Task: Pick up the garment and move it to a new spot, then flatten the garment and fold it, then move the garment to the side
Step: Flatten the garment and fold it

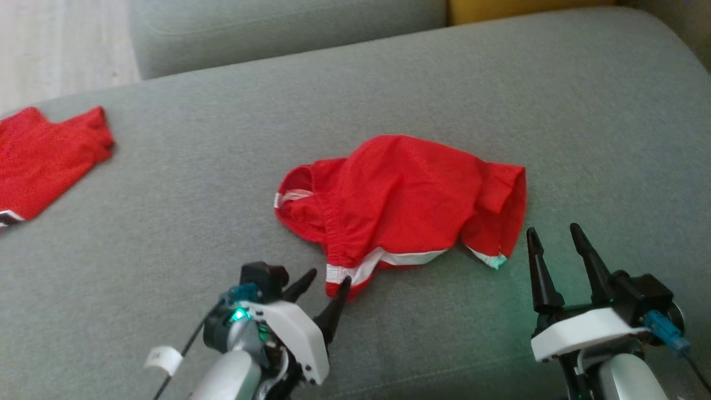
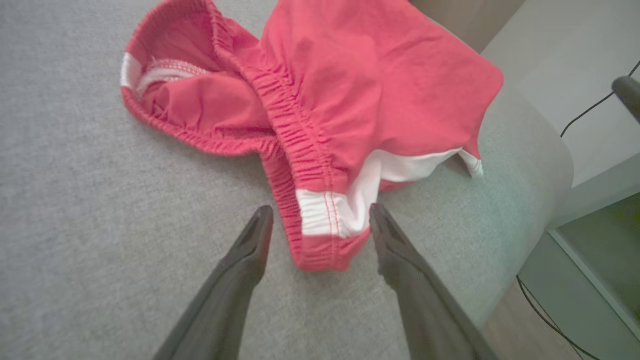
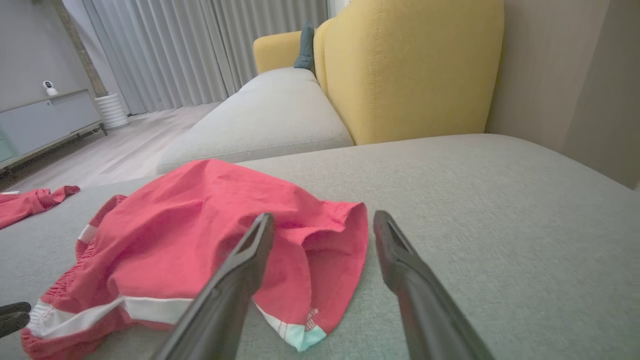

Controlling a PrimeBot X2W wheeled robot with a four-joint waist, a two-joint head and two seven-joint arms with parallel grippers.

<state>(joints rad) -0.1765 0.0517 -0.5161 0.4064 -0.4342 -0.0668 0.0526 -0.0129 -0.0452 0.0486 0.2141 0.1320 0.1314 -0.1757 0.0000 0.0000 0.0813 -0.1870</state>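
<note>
Left wrist view: garment (image 2: 350, 90) between fingers (image 2: 248, 252)

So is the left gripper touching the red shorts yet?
Cannot tell. In the left wrist view the left gripper has open jaws straddling a waistband corner of the red shorts, very close, but neither contact nor gap shows plainly.

light: soft, even, fairly bright daylight; no glare
shadows: faint, under the garment's (image 1: 405, 200) near edge
colour cast: green glow on the sofa (image 1: 489, 316) by the right gripper (image 1: 552, 229)
focus: head view soft, grainy; wrist-view fingers (image 3: 235, 280) blurred
edges: wrist views bend outward
</note>
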